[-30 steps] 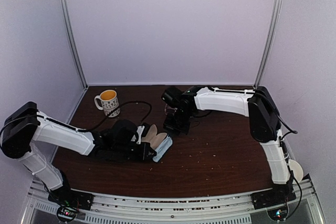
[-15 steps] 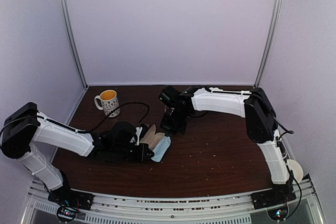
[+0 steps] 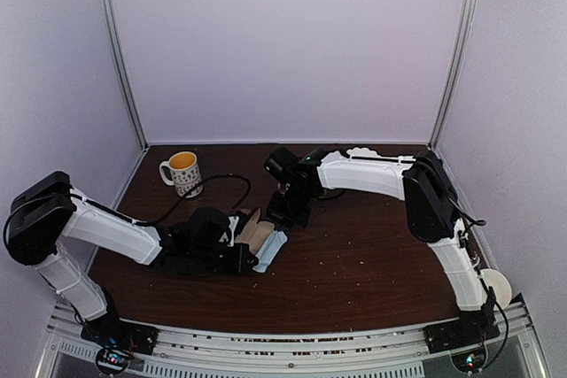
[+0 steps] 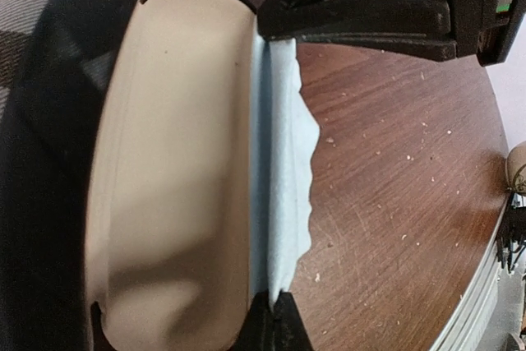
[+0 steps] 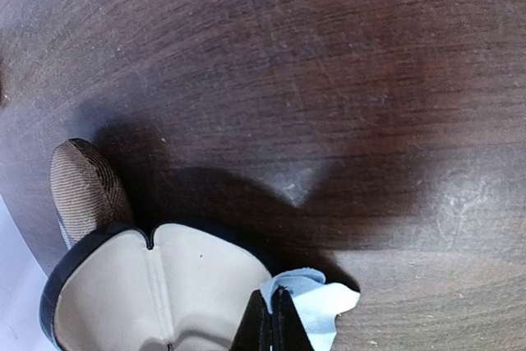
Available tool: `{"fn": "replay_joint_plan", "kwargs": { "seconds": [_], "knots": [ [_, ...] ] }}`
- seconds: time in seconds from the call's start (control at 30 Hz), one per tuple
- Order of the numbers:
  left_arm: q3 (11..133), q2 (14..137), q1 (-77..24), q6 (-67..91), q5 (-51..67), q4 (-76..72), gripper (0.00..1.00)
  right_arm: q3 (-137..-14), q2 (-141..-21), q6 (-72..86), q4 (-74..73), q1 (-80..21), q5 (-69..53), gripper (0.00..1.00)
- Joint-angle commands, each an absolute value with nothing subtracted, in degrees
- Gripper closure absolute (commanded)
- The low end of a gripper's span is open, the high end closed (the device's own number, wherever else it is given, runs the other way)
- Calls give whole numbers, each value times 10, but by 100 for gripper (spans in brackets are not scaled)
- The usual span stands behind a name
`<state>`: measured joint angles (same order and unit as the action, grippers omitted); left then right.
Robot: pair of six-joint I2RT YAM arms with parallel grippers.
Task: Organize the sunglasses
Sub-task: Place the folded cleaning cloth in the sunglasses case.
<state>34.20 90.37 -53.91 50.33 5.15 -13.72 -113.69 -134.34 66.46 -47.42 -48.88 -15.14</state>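
Both grippers meet at one open case (image 3: pixel 251 226) near the middle of the table (image 3: pixel 372 263). The case lies with its lid swung back, showing a tan striped shell outside and a plain beige lining inside. A light blue cloth (image 4: pixel 283 162) runs along the right edge of the case, partly against the lining rim and partly on the dark wood. The left gripper (image 4: pixel 272 314) reaches in from the left side, its fingers pressed together on the near end of the cloth. The right gripper (image 5: pixel 272 310) reaches across from the right, its fingers pinched narrow on the far end of the same cloth; the top view shows its wrist just beyond the far edge of the case. The sunglasses cannot be made out in any view, so their position cannot be told. A white patterned mug (image 3: pixel 182 172) stands at the far left of the table, well apart from the case, with a black cable (image 3: pixel 221 179) curving beside it.
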Motion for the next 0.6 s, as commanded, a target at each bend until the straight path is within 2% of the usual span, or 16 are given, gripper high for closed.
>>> {"fn": "replay_joint_plan", "kwargs": {
  "seconds": [0.0,0.57],
  "knots": [
    [331,914,-534,506,55,-136,100,-1159,-1362,669,-455,-485,-134,100],
    [332,856,-534,493,22,-85,100,-1143,-1323,658,-444,-488,-108,100]
  ]
}}
